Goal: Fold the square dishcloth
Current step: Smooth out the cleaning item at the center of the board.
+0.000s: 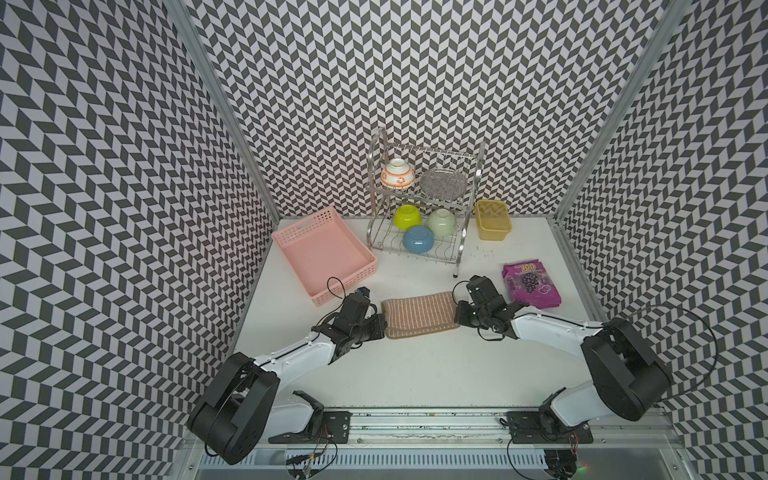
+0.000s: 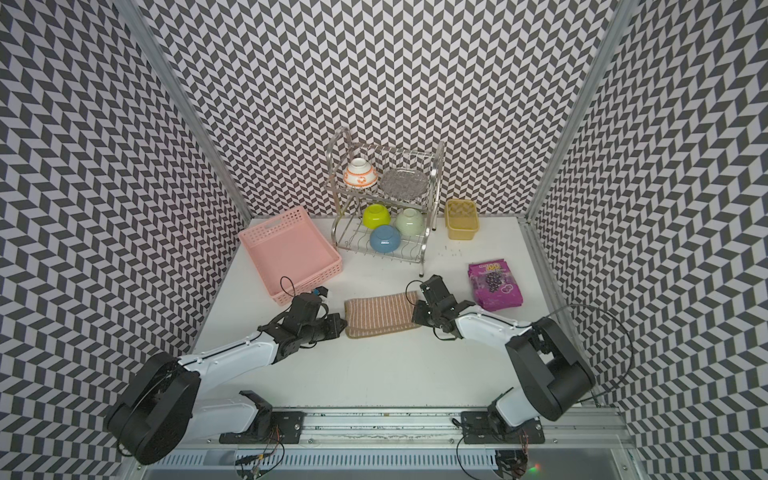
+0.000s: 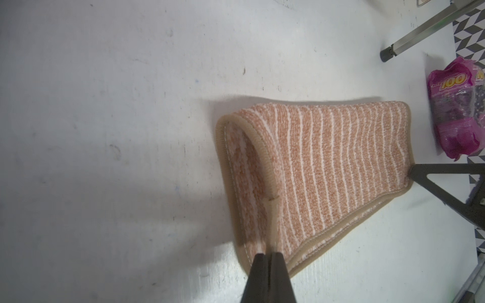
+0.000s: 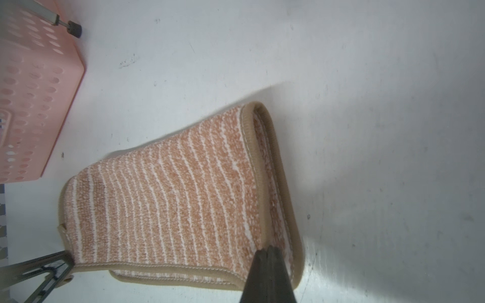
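White tabletop (image 1: 415, 374) carries the dishcloth (image 1: 419, 313), doubled over, between both arms. Left claw (image 3: 267, 258) and right claw (image 4: 268, 251) each pinch one end's hem. Risk: thin grip may slip, letting layers shift askew.

Right end effector (image 4: 267, 250) clamped on corner of folded dishcloth (image 4: 170, 202); pink basket (image 4: 34, 99) apart.

Only legible txt: "100", yellow numerals, on purple snack pkt (image 3: 455, 112).
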